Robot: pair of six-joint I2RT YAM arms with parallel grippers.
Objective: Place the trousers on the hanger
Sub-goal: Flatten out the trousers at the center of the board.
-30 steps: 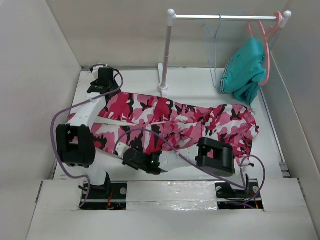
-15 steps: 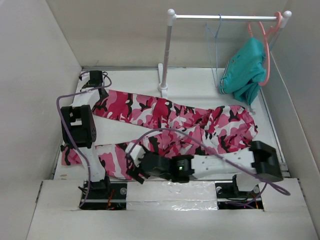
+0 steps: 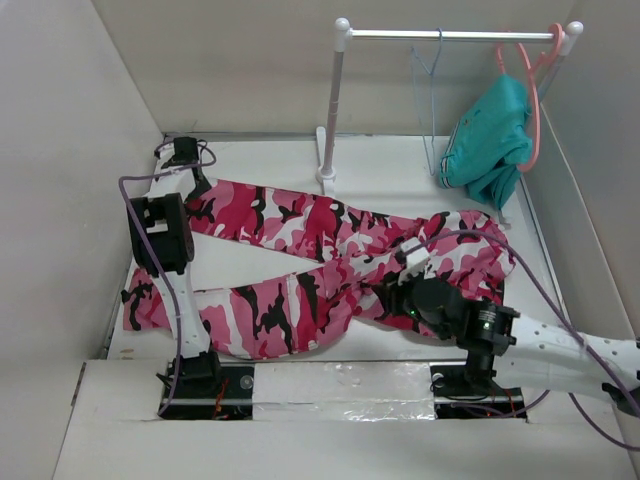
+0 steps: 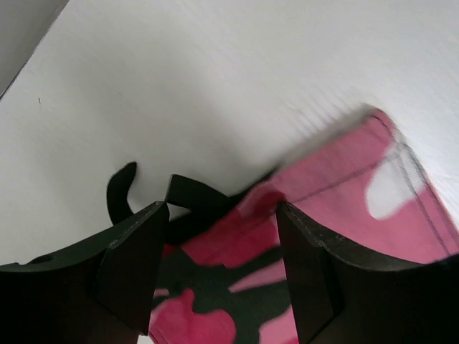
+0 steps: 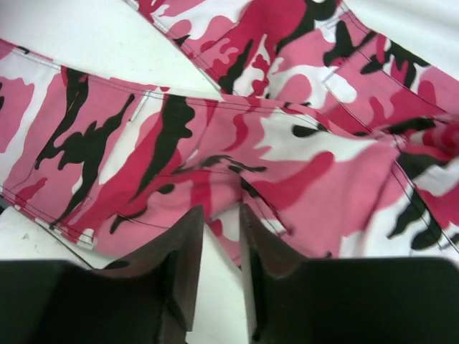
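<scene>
- Pink camouflage trousers (image 3: 300, 215) now lie flatter across the table (image 3: 380, 160); the hanger (image 3: 432, 130) stays on its rail (image 3: 450, 34).
- Left gripper (image 4: 221, 211) spread over the far-left cuff; right gripper (image 5: 220, 215) has opened slightly, and I cannot tell whether it grips anything.

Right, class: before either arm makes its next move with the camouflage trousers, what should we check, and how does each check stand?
1. Left gripper placed over a leg hem, jaws apart: ok.
2. Right gripper has cloth pinched: cannot tell. Its jaws stand nearly closed at a fold.
3. Trousers gathered for lifting: not ok. Both legs lie spread on the table.
4. Hanger bare and hooked on the rail: ok.
5. Hanger clear of the teal garment: cannot tell. They hang close together.
</scene>
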